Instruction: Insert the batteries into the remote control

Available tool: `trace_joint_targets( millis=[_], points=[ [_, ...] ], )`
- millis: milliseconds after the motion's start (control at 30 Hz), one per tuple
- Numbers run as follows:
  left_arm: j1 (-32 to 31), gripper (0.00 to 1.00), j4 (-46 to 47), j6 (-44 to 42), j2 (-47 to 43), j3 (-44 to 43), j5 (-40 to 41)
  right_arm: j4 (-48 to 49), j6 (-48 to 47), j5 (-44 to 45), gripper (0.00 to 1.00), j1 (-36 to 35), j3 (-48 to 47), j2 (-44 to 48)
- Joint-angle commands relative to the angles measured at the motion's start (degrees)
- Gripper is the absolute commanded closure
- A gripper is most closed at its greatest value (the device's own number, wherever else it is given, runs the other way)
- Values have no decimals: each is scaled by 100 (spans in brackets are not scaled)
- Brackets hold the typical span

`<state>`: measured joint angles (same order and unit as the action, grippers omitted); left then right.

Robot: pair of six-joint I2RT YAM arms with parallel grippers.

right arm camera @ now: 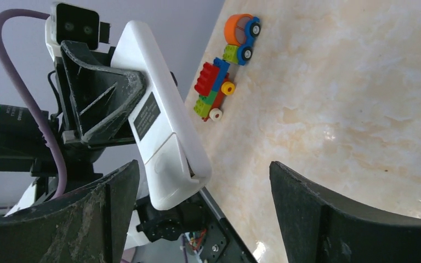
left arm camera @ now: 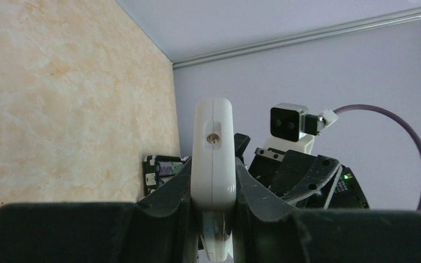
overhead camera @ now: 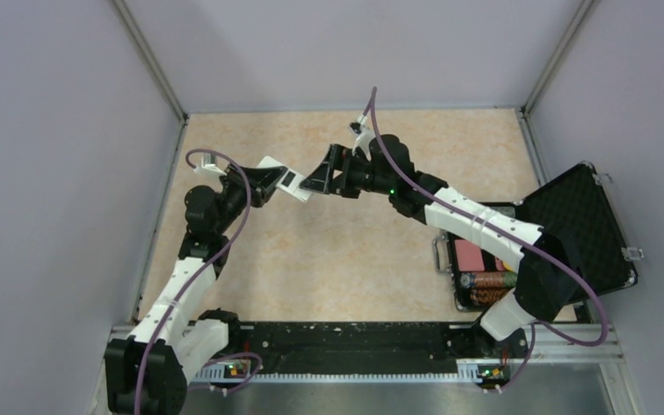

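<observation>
The remote control (overhead camera: 296, 188) is a slim white bar held in the air over the middle of the table. My left gripper (overhead camera: 277, 180) is shut on it, with both fingers pressed on its sides in the left wrist view (left arm camera: 215, 164). In the right wrist view the remote (right arm camera: 161, 123) shows a dark label, and a seam gapes slightly at its free end. My right gripper (overhead camera: 313, 183) is open, and its fingers (right arm camera: 115, 219) straddle that free end without touching it. The batteries are not in view.
An open black case (overhead camera: 588, 216) lies at the right with a pink deck (overhead camera: 469, 256) and striped rolls (overhead camera: 487, 281) inside. A toy brick train (right arm camera: 215, 87) and an orange wheeled piece (right arm camera: 241, 30) lie on the table near the left wall.
</observation>
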<state>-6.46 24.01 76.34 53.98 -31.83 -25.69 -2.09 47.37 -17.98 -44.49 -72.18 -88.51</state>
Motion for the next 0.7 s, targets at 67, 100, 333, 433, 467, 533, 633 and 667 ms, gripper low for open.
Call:
trace_joint_targets(
  millis=[67, 100, 333, 433, 467, 533, 633, 667],
  points=[
    [22, 100, 1064, 679, -36, -65, -23, 1000, 636, -172, 19, 28, 323, 121],
    [22, 100, 1123, 750, -38, -37, -23, 1056, 687, -212, 21, 28, 360, 103],
    [22, 100, 1475, 1215, -67, 138, 100, 1157, 797, -206, 33, 28, 665, 175],
    [22, 100, 1599, 1364, -73, 154, 130, 1194, 845, -223, 36, 28, 738, 174],
    [22, 100, 1640, 1370, -62, 140, 101, 1201, 859, -224, 37, 28, 735, 164],
    [22, 100, 1658, 1336, -35, 77, 10, 1213, 884, -224, 38, 24, 713, 115],
    [22, 100, 1790, 1367, -23, 52, -49, 1258, 907, -216, 41, 27, 673, 4],
    [22, 100, 1803, 1413, -27, 54, -38, 1281, 926, -215, 42, 26, 665, -30]
  ],
)
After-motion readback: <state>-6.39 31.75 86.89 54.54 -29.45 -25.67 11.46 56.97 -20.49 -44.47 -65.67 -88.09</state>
